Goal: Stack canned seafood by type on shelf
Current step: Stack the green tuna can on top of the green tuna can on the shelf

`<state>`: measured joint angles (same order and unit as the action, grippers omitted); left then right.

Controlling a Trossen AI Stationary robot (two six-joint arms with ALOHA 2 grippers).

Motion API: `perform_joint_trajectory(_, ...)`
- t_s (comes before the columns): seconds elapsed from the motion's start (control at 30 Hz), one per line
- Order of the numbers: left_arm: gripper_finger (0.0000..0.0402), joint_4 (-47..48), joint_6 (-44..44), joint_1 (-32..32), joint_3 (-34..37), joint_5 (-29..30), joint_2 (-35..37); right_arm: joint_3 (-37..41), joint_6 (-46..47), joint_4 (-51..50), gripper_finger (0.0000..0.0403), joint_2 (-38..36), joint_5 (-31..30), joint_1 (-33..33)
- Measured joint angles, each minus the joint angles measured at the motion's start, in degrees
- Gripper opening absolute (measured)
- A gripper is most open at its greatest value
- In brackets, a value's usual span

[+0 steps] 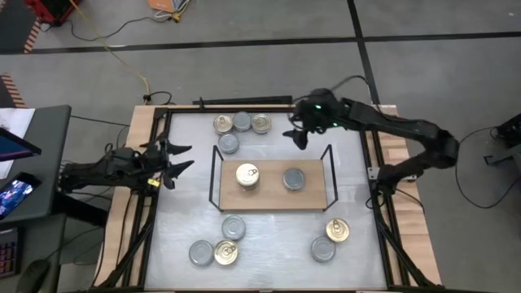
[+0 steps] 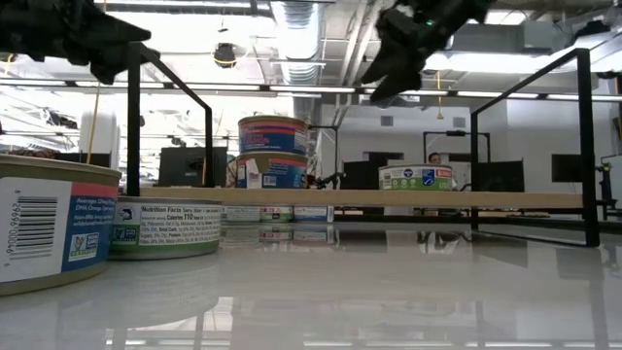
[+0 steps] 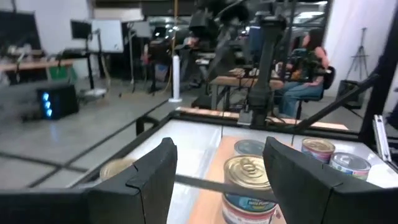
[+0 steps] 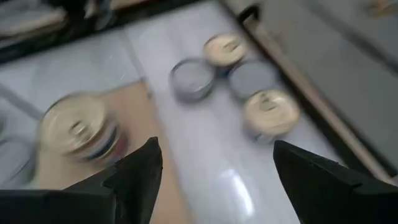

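Two-tin stack (image 1: 247,177) sits left of single tin (image 1: 294,179) on shelf (image 1: 273,199).

left gripper (image 1: 177,160) fingers apart, right gripper (image 1: 296,135) fingers apart

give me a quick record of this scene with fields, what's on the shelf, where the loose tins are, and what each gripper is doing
shelf: wooden board with black wire ends, mid-table
on shelf: gold-lid stack two tins high; one grey-lid tin beside it
far group: four loose tins behind the shelf, two gold, two grey
near left group: three tins, one gold
near right group: two tins, one gold
left gripper: open, empty, off the shelf's left end
right gripper: open, empty, above the table behind the shelf, near the far group
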<state>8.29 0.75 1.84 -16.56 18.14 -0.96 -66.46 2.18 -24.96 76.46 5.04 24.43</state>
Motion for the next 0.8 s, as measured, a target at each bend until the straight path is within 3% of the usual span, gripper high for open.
perform_joint_trajectory(0.1,0.0228,-2.93,3.11,1.24,0.0,-3.23,-0.98,6.99,2.01,8.71,0.0329,-4.68,-2.62,-0.68)
perform_joint_trajectory(0.27,0.0228,-14.3,7.47,3.68,0.0,-16.93,-5.39,16.06,2.53,19.84,0.0329,-8.83,-4.26,-2.39)
perform_joint_trajectory(0.33,0.0228,-18.75,8.35,4.73,0.0,-19.2,-8.06,18.75,2.52,22.99,0.0329,-9.63,-6.39,-2.97)
perform_joint_trajectory(0.53,0.0228,-23.88,8.22,8.02,-2.39,-13.86,-19.05,23.12,2.53,31.78,0.0329,-11.16,-9.73,-5.14)
perform_joint_trajectory(0.8,0.0228,-20.92,11.62,16.37,-14.96,-3.3,-36.1,23.12,0.41,48.29,0.0329,-11.27,-10.01,-8.97)
